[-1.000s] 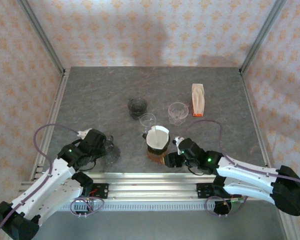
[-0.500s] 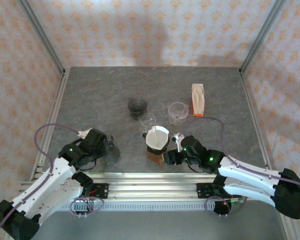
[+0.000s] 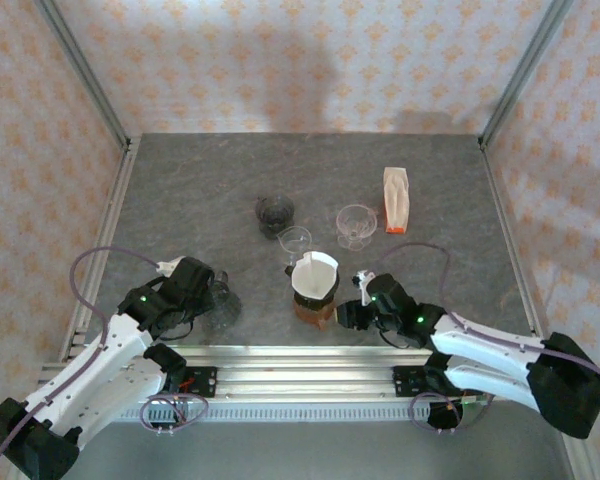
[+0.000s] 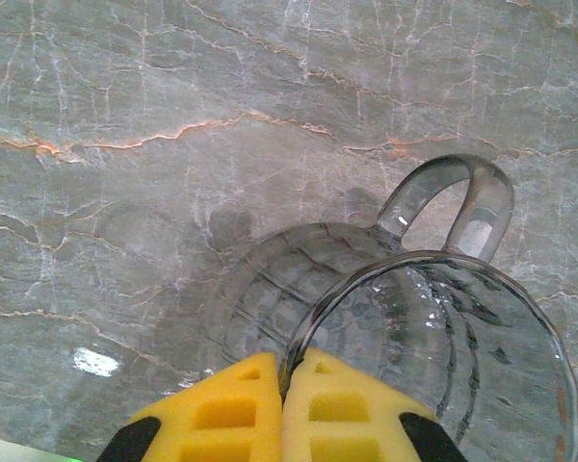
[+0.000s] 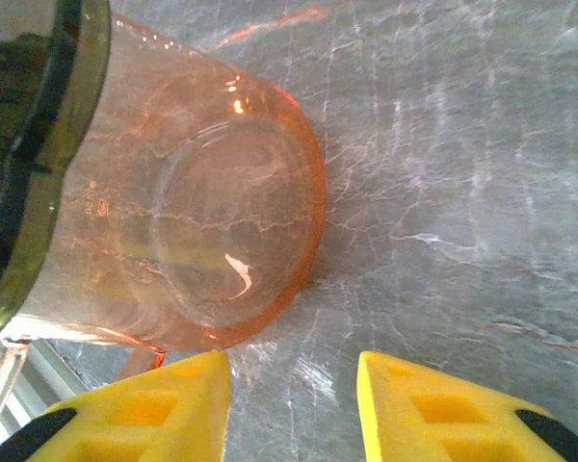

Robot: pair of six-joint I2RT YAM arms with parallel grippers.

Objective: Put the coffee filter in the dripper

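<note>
The white coffee filter (image 3: 316, 270) sits opened in a dark dripper (image 3: 315, 290) that stands on an amber glass cup (image 3: 313, 308). In the right wrist view the amber cup (image 5: 183, 221) and the dripper's dark rim (image 5: 29, 135) lie close ahead to the left. My right gripper (image 3: 346, 315) is low just right of the cup, and it (image 5: 294, 385) is open with bare table between its fingers. My left gripper (image 4: 287, 375) is shut on the rim of a clear glass mug (image 4: 443, 337) at the front left (image 3: 218, 300).
Behind the dripper stand a small clear glass (image 3: 295, 240), a dark glass (image 3: 275, 212) and a clear cone-shaped glass (image 3: 356, 225). A tan filter packet (image 3: 396, 198) lies at the back right. A metal rail (image 3: 300, 360) runs along the near edge of the table.
My right gripper's jaws have narrowed and its wrist has shifted slightly right and back beside the amber cup. The left arm and mug have not moved.
</note>
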